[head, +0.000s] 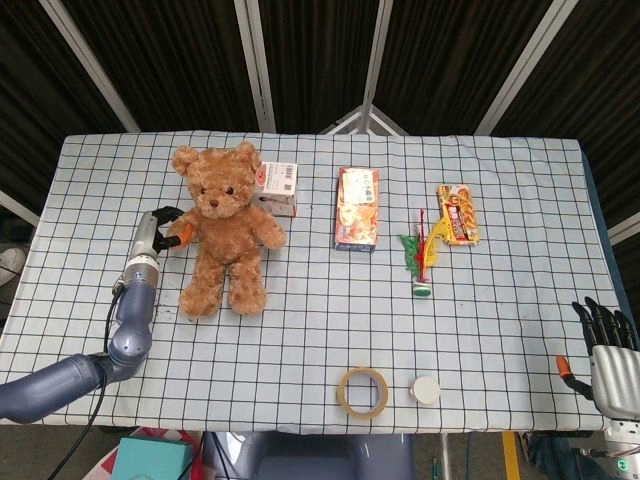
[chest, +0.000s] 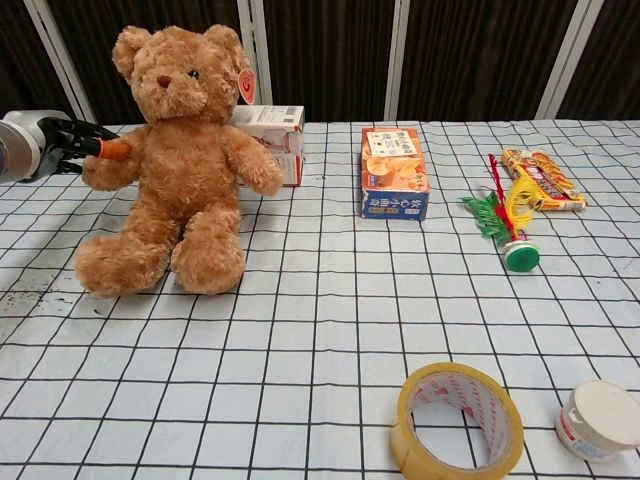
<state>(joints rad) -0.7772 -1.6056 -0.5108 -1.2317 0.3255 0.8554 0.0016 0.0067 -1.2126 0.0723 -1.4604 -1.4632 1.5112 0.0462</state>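
Two hands: both in view
Left hand (head: 163, 228): gripped the teddy bear (head: 223, 229) by its arm; bear sat upright
Right hand (head: 603, 340): fingers apart, empty, idle
Left to do: releasing the bear

brown teddy bear (head: 224, 230), white tablecloth (head: 320, 330) with dark grid, orange box (head: 357, 207) right of bear, yellow tape roll (head: 362, 391), white lid (head: 426, 389), black-orange left hand (head: 166, 228)
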